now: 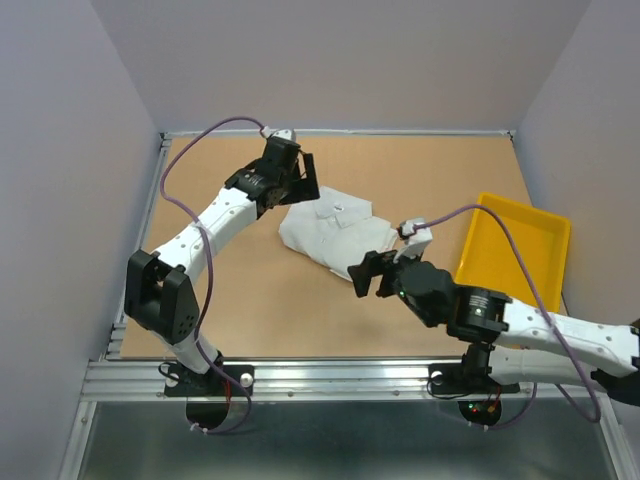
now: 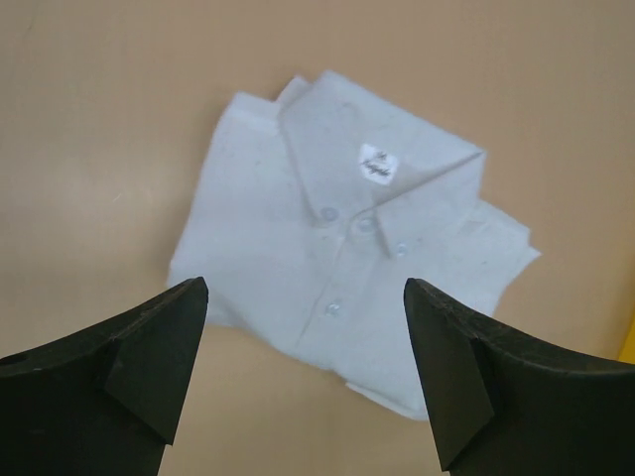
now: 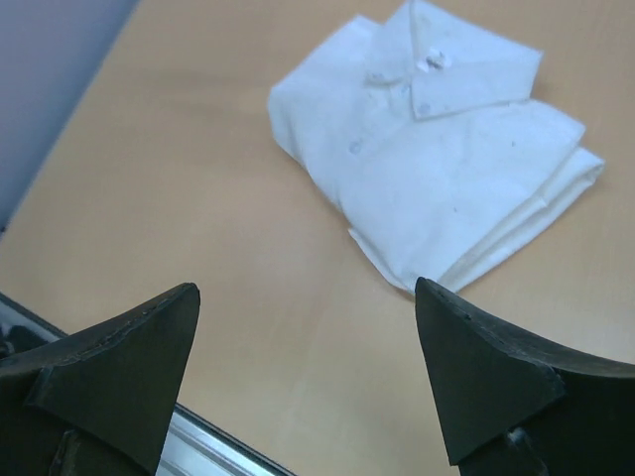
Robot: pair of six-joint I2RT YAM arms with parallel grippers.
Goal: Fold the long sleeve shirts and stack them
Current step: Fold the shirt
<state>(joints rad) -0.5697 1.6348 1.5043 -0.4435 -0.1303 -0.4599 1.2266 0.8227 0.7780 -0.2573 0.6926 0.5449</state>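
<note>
A white long sleeve shirt lies folded in a neat rectangle on the brown table, collar and buttons up. It also shows in the left wrist view and in the right wrist view. My left gripper hangs open and empty above the table just behind the shirt's collar end; its jaws stand wide apart. My right gripper is open and empty above the table at the shirt's near corner. Neither touches the shirt.
A yellow tray stands at the right of the table, empty as far as shows, close to the right arm. Grey walls close in the table at back and sides. A metal rail runs along the near edge.
</note>
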